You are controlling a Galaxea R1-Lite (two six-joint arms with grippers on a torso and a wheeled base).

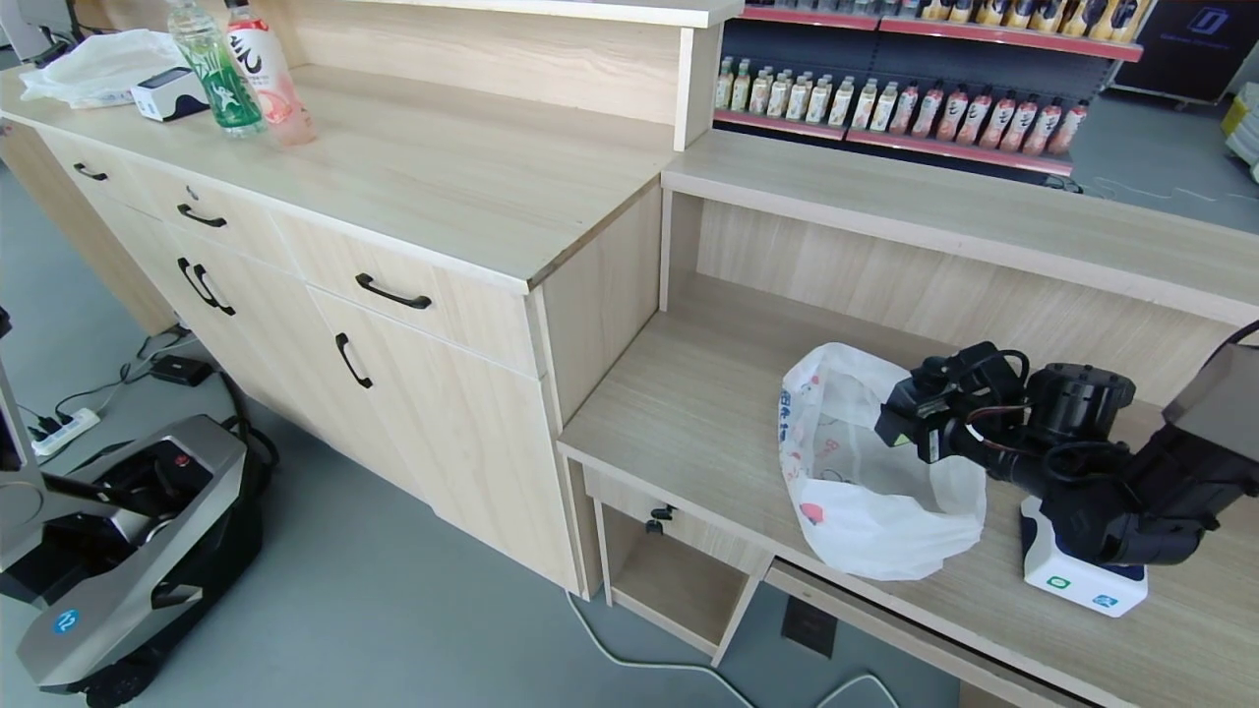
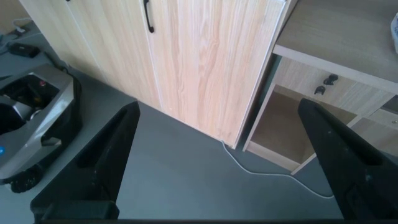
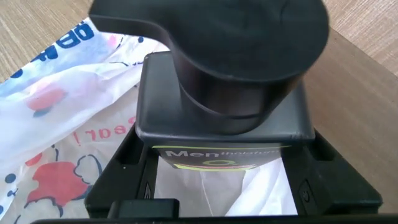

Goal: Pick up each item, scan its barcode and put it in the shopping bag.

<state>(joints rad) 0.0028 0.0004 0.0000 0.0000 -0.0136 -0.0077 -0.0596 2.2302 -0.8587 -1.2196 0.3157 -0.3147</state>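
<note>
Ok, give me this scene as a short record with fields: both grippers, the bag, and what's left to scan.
right gripper: fingers shut on dark container, above shopping bag
left gripper: open, empty, above floor by cabinet
shopping bag: white, on lower counter
white scanner box: beside bag
left to scan: green bottle, pink bottle, upright on upper counter

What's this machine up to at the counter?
The robot is bagging shop items. Its right gripper holds a dark container just over the bag on the low counter, beside a white scanner. The left gripper hangs open and empty over the floor. Two bottles stand on the high counter, not yet bagged.
</note>
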